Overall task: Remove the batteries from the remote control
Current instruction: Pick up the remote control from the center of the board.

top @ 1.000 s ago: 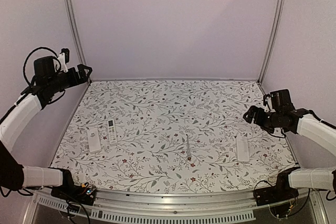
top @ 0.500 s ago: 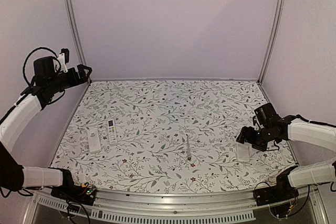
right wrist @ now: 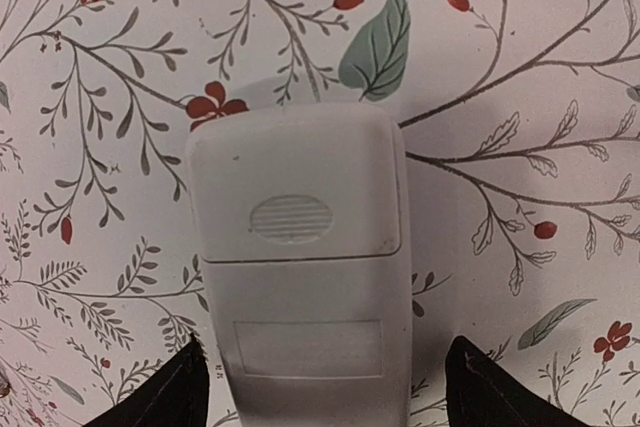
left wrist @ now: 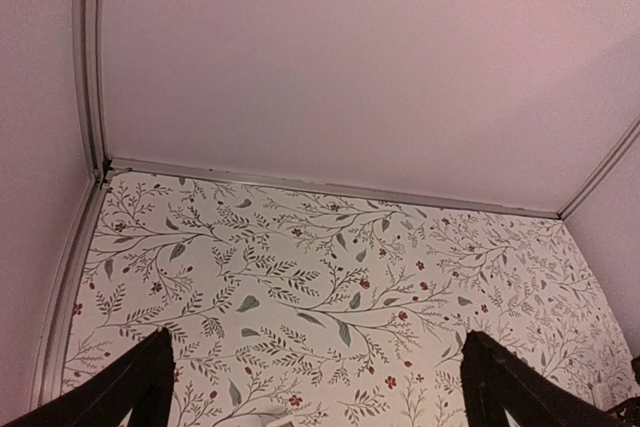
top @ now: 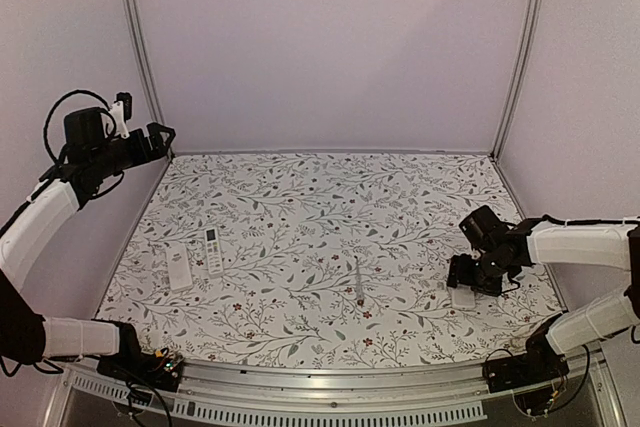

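**At the right edge of the worktop, an open claw astride a white remote**

On the flower-printed worktop [top: 300, 197] we found the right claw [top: 466, 283] lowered over a white remote [right wrist: 300, 247] near the right edge. Its jaws stood open, one dark finger [right wrist: 170, 399] just beside the remote's left flank and the other a little apart from its right flank. We could not tell whether either finger truly touched the casing, and nothing was gripped.

The remote lay flat with its back upward. The battery cover [right wrist: 295, 182] sat closed in place, its ribbed oval thumb patch [right wrist: 290, 219] facing us. The batteries did not show anywhere; if they were in the remote, the cover hid them.

The left claw [top: 160, 134] hung high at the far left corner, well apart from everything on the worktop. Its jaws were spread wide and held nothing, and its own camera showed only patterned cloth between the fingertips.

Between the two sides a thin stick tool [top: 357, 282] lay lengthwise near the middle. Nothing lay between it and the right-hand remote.

We counted three remotes in all. One sat beneath the right claw. On the left, a plain white remote [top: 178, 269] and a buttoned remote [top: 213, 250] lay just beside each other. We counted one stick tool and two arms.
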Robot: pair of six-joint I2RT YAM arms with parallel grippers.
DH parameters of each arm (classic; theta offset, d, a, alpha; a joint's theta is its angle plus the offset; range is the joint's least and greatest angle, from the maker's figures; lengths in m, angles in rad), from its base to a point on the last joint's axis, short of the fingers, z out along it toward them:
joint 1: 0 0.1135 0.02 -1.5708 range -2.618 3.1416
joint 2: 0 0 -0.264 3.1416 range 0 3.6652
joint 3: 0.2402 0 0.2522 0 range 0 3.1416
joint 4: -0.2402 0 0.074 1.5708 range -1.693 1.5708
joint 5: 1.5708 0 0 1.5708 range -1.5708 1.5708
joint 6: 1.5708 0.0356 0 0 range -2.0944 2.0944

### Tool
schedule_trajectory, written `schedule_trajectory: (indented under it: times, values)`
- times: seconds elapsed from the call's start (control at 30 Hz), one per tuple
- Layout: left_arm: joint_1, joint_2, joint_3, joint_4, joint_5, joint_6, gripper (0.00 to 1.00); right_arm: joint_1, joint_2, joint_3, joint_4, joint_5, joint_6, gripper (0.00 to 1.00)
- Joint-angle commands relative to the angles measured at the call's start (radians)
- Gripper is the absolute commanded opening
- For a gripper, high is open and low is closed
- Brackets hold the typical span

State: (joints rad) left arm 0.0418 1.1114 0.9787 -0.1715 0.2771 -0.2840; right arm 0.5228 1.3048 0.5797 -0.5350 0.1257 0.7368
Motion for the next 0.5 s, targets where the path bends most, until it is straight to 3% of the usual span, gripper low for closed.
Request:
schedule_trajectory:
  times: [0.0,0.47]
  values:
    - [-0.011,0.008,-0.012,-0.010,0.009,0.000,1.00,0.032,0.028,0.034,-0.050,0.066,0.027,0.79]
    - [-0.011,0.012,-0.012,-0.010,0.018,-0.004,1.00,0.133,0.160,0.112,-0.043,0.098,0.007,0.68]
